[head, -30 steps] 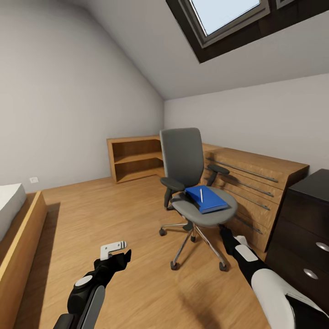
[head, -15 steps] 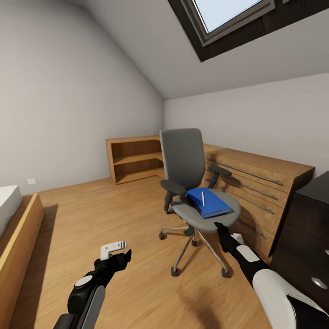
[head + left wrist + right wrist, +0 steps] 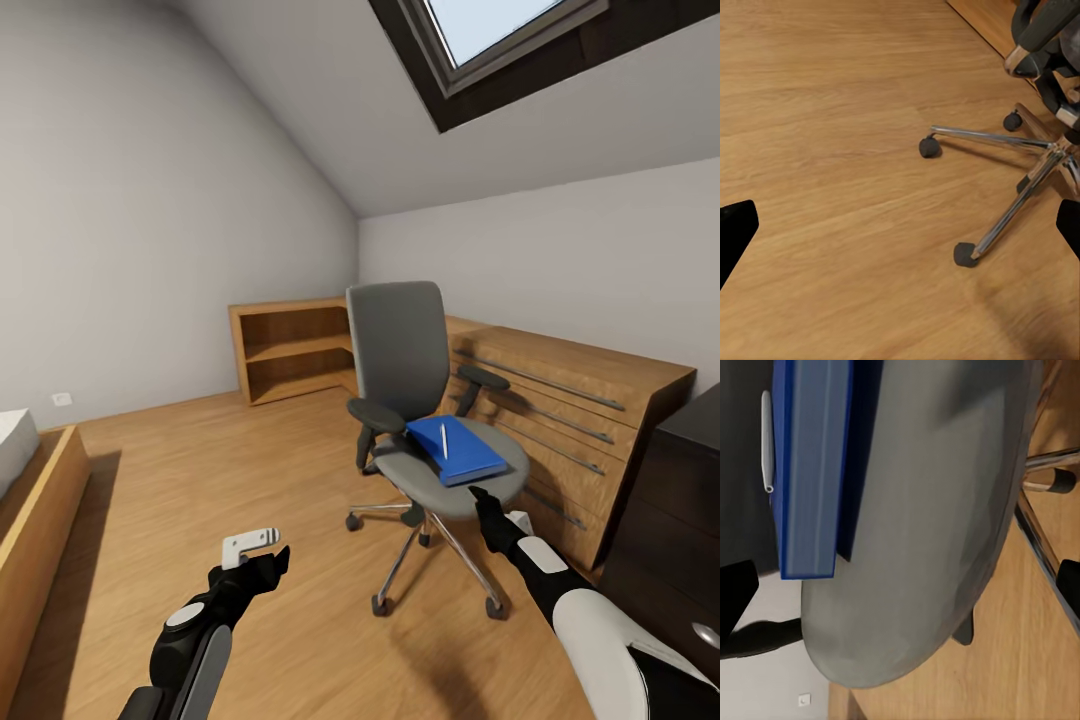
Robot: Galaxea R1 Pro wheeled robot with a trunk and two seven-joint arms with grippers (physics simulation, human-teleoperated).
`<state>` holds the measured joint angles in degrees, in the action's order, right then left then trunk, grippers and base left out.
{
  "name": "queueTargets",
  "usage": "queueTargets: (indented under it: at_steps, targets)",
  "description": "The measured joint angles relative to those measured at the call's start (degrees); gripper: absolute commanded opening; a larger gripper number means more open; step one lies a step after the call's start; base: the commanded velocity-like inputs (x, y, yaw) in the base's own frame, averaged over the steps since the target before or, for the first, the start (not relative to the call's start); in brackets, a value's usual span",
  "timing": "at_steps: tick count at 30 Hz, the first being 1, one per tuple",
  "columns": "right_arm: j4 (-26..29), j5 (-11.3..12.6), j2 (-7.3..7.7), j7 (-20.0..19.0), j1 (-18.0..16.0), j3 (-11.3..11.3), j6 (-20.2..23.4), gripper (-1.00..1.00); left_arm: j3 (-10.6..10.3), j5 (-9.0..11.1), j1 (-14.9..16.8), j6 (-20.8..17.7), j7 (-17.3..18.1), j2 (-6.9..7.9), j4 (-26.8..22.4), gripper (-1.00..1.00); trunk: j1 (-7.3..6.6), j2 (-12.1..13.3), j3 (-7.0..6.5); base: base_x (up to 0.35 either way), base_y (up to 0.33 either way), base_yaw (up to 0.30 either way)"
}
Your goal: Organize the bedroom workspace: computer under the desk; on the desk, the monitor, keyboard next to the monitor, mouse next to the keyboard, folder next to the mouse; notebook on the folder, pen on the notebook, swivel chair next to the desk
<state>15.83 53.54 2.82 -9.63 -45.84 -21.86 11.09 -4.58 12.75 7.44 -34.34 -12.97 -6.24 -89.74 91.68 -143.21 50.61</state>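
Right on the grey seat of the swivel chair [image 3: 425, 400] lies the folder [image 3: 456, 449], a thin bright-blue rectangle with pale edges, flat and turned at a slant so one corner points toward the robot. A short pale pen [image 3: 443, 440] rests on top of it, lying along the folder's length. In the right wrist view the folder [image 3: 814, 465] shows as a blue slab with a lighter face, its lower edge casting a dark shadow on the seat, and the pen [image 3: 766, 442] sits along its far side.

The chair has a tall grey back, black armrests and a chrome five-star base [image 3: 1020, 187] on black casters, standing on the wood floor [image 3: 250, 470]. Behind it runs a low light-wood unit [image 3: 560, 400] with long metal rails along its front, and an open wooden shelf [image 3: 290, 350] stands in the corner. A dark drawer unit [image 3: 670, 500] is at the right edge, and the wooden side of a bed [image 3: 40, 520] at the left. Above, a dark-framed skylight [image 3: 500, 40] cuts into the sloped grey ceiling.

The right gripper [image 3: 490, 510] hangs just in front of the seat's near edge, its fingers spread wide apart with nothing between them. The left gripper [image 3: 262, 565] hovers low over bare floor, well apart from the chair, fingers likewise wide and empty.
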Motion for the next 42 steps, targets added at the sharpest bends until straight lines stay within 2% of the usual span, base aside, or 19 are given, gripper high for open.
queueTargets:
  at_steps: [12,24,42]
  targets:
    - [0.02,-0.07,-0.06,-0.05,0.0,0.01,-0.08,1.0,-0.02,0.0,0.0,0.0,-0.02,0.0,0.0,1.0,0.0,0.0,0.0,0.018,-0.004,0.0]
    - [-0.02,-0.23,-0.09,-0.11,0.01,0.05,-0.25,1.0,-0.02,0.0,0.0,0.0,0.03,0.0,-0.01,1.0,-0.01,0.0,0.0,0.168,0.0,0.0]
    - [-0.08,-0.51,-0.13,-0.03,0.03,0.07,-0.38,1.0,-0.01,0.06,0.0,-0.02,0.03,0.0,-0.03,1.0,-0.02,0.0,0.01,0.211,0.151,0.0]
